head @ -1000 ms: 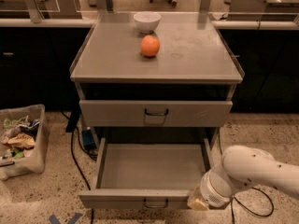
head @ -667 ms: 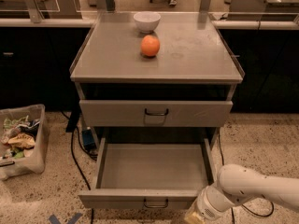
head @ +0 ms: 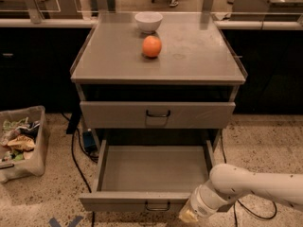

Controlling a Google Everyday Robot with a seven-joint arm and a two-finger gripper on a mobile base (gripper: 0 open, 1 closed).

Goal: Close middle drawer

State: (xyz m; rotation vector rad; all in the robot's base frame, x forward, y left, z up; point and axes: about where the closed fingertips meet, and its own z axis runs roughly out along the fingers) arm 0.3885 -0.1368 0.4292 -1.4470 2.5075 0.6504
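The middle drawer is pulled far out of the grey cabinet, and its inside is empty. Its low front panel faces me, with a small dark wire handle at its centre. My gripper is at the bottom of the view, on the end of the white arm that reaches in from the right. It is in front of the right part of the drawer's front panel, just right of the handle. I cannot tell whether it touches the panel.
Above it is a drawer with a taller front and a handle of about the same size, nearly shut. An orange and a white bowl sit on the cabinet top. A bin of rubbish stands on the floor at left. Cables run beside the cabinet.
The arm has moved left and down, bringing the gripper from beside the drawer's right front corner to in front of its panel. The drawer has not moved.
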